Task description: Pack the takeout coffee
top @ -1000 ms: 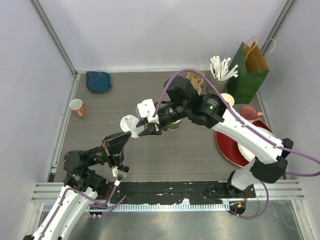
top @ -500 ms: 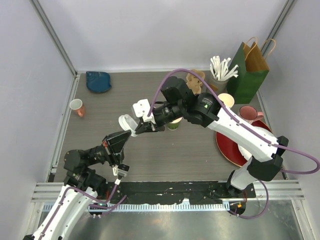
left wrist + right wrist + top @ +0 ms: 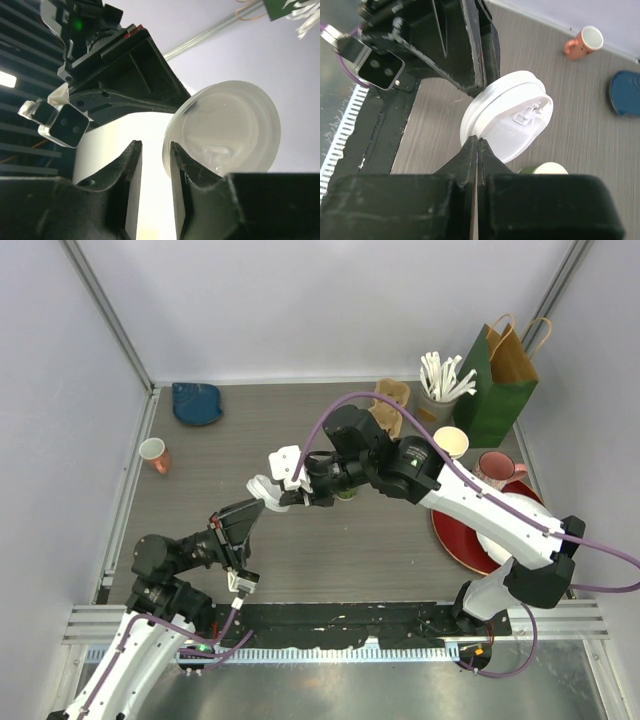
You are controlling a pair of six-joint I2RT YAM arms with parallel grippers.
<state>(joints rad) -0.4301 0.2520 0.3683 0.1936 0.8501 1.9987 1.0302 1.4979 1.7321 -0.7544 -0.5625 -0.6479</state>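
Plainly found the right gripper clamped shut on the rim of the white lid, holding it tilted on edge above the table. Found the left gripper reaching in from the opposite side, fingers parted with a narrow gap showing between them. Saw the lid's rim right beside one of those fingers in the left wrist view, but could not settle contact there. Placed the lid, in the top view, just left of the dark-green cup, standing upright and uncovered on the table, cream inside showing, largely hidden from above. Noted a small orange cup and a blue object well apart from the lid, toward the far left corner. Noted a pink mug beside a red plate on the right. Noted also a green paper bag and a bunch of white straws at the far right edge.
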